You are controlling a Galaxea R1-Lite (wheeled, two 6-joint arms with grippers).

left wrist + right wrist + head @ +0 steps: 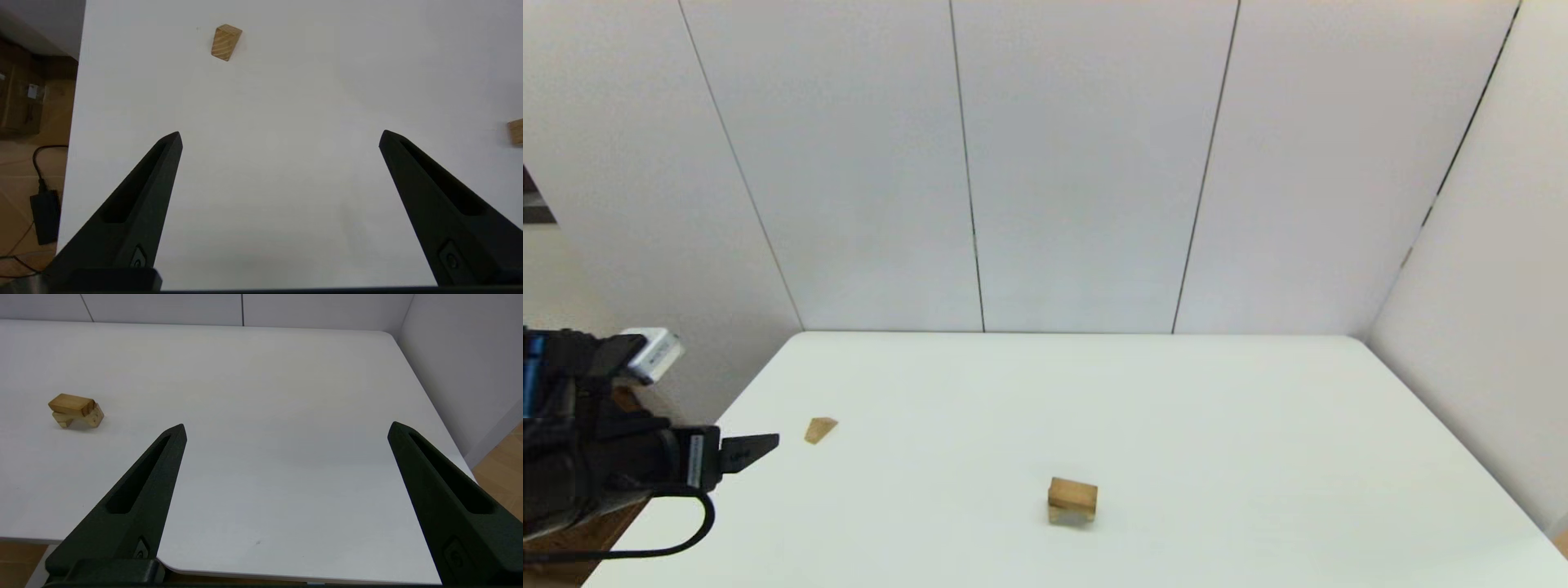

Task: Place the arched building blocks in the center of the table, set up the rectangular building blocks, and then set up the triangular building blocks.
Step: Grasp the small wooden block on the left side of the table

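Near the middle of the white table (1225, 408) the tan rectangular block (1072, 492) lies on top of the paler arched block (1071, 515). In the right wrist view they show as a slab (68, 404) resting on the arched block (94, 417). The small triangular block (820, 429) lies alone at the left side of the table, also seen as a grained wedge (226, 42). My left gripper (758, 447) hovers open and empty at the table's left edge, a short way before the wedge, its own view showing the gripper (280, 139). My right gripper (286, 428) is open and empty above the near right edge.
White wall panels close off the back and right of the table. Past the left edge lie a wooden floor, cardboard boxes (20, 102) and a black power adapter with its cable (45, 212). The table's rounded near corner (171, 567) shows below the right gripper.
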